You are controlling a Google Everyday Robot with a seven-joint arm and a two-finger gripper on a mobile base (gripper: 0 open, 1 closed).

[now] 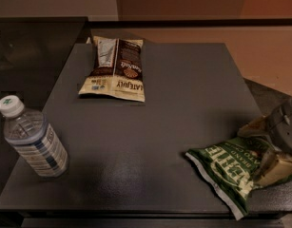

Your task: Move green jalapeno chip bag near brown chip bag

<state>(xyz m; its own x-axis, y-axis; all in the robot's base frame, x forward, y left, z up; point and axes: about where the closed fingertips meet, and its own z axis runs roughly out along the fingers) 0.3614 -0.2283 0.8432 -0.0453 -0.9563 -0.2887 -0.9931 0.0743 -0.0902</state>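
Note:
The green jalapeno chip bag (220, 166) lies crinkled at the table's front right corner, its white sealed edge toward the front. My gripper (250, 155) comes in from the right edge, low over the bag's right part. Its two tan fingers (271, 167) are spread apart, one behind the bag's top edge and one on its right half. The brown chip bag (118, 65), dark brown with cream ends and a white label panel, lies flat at the table's far left-centre, well away from the green bag.
A clear water bottle (34, 139) with a white cap stands at the front left of the dark grey table (183, 80). A darker surface adjoins the table on the left. Tan floor lies beyond the far and right edges.

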